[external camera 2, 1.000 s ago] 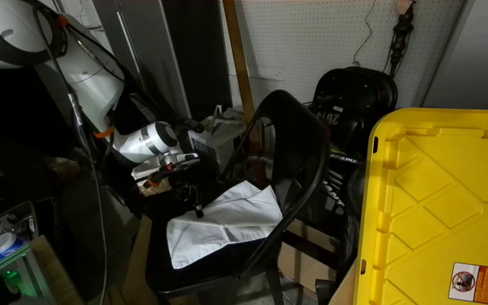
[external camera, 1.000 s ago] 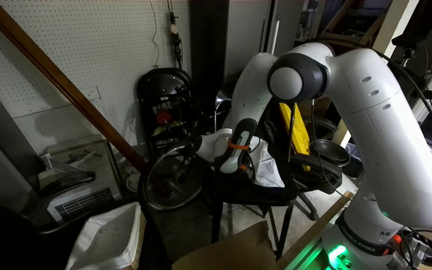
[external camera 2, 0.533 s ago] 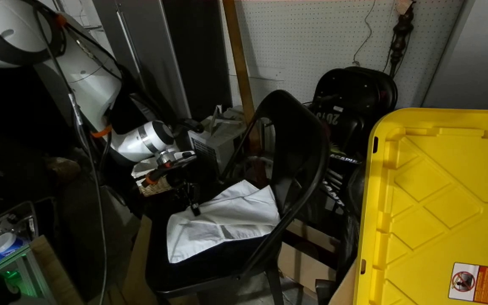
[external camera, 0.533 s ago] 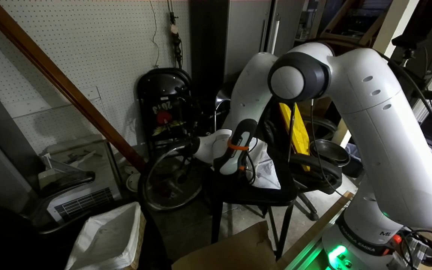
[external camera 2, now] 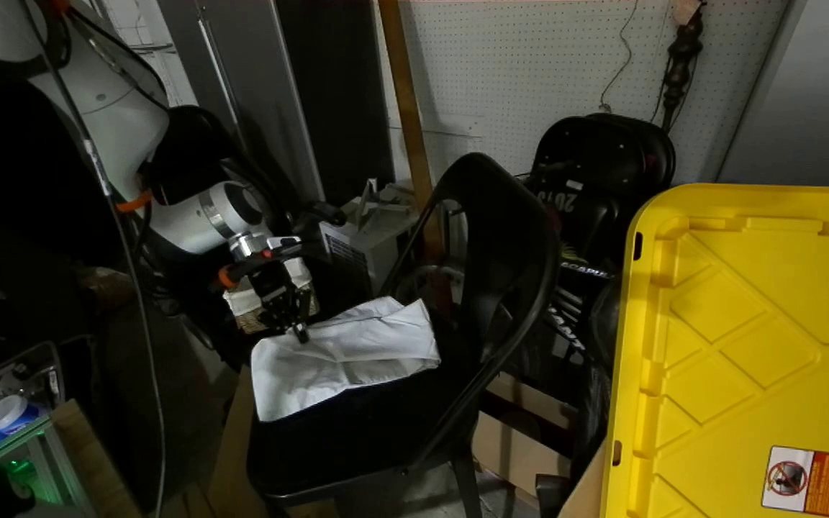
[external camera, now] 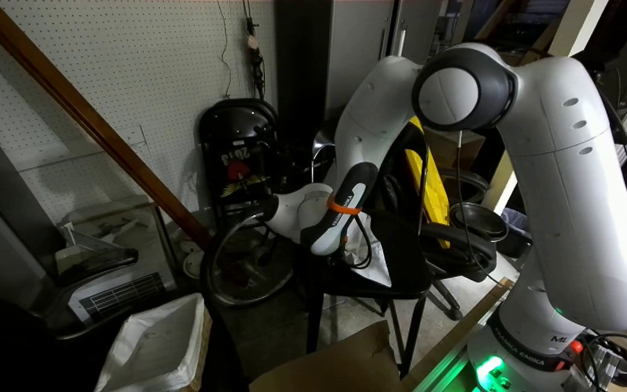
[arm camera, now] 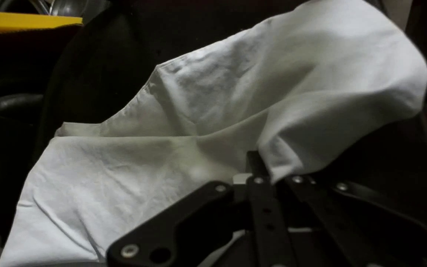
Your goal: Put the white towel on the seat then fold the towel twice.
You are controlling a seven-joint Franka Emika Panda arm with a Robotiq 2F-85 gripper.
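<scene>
The white towel lies wrinkled across the black seat of the dark chair, with part of it bunched. My gripper is over the side of the seat away from the backrest, pinching the towel's edge. In the wrist view the gripper is shut, and a fold of the towel runs in between its fingertips; the cloth covers one of them. Beyond the grip the towel bulges up in a loose ridge. In an exterior view the arm hides the gripper and much of the towel.
The chair's black backrest and its armrest rail rise beside the seat. A yellow lid stands close by. A bicycle wheel, a cloth-lined basket and a cardboard flap surround the chair.
The jaws have come together on the towel's edge. The gripper has since risen slightly and moved away from the backrest, dragging the towel across the seat with it.
</scene>
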